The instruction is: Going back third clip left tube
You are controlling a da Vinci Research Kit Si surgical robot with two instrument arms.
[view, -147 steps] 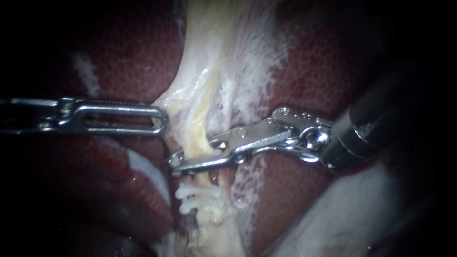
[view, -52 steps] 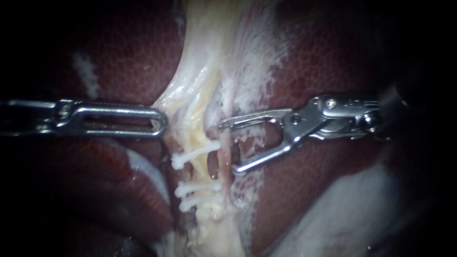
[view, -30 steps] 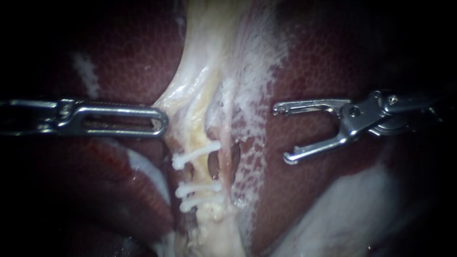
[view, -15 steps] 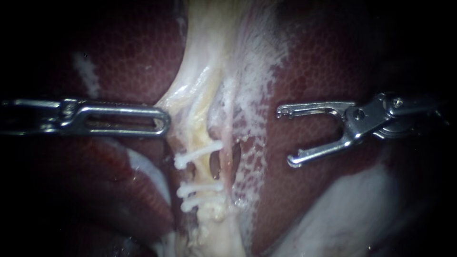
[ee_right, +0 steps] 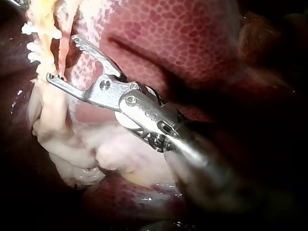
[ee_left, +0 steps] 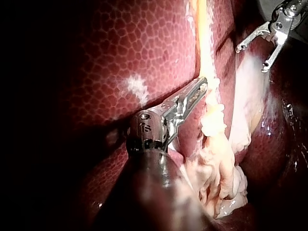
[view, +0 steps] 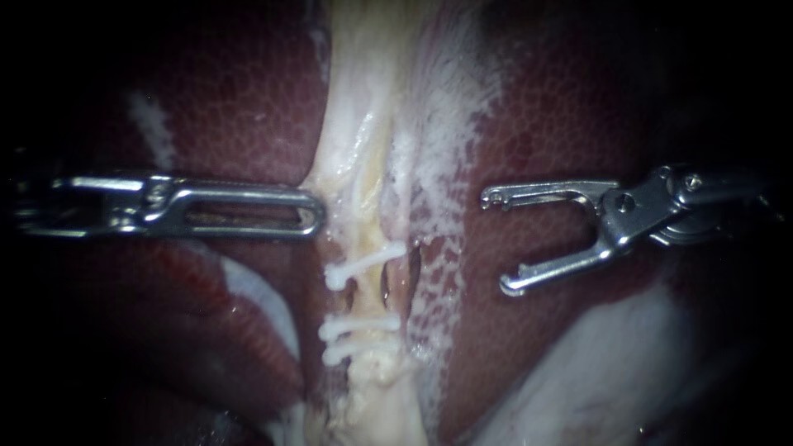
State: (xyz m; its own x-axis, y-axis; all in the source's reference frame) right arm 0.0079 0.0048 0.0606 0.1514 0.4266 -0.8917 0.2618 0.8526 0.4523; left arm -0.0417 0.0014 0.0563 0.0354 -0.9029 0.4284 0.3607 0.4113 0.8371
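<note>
- Near end: two clips (view: 355, 327) sit close together across the left tube (view: 366, 294). Nothing is touching them.
- Just beyond: the third clip (view: 365, 263) crosses the same tube, a short gap from the pair. 4.9 s ago the right jaws were clamped at that spot. The clip now stays behind on its own, and both ends show past the tube, so it reads as seated.
- Right instrument (view: 496, 242): pulled out to the right, jaws wide apart and empty, well clear of the tube. It barely moved in the last half second, so the retreat looks nearly done.
- Left instrument (view: 312, 216): jaws together, apparently nipped on the edge of the pale strand (view: 351, 157), just left of the tube. In the last half second it slid right, and strand, tube and clips went with it. The liver (view: 231, 91) did not move, so I judge traction is easing.
- Room: open liver under and right of the right jaws, free path out. The tight spot is the left tip, which is near the third clip.
- Far: the strand runs on out of view, unobstructed.
</note>
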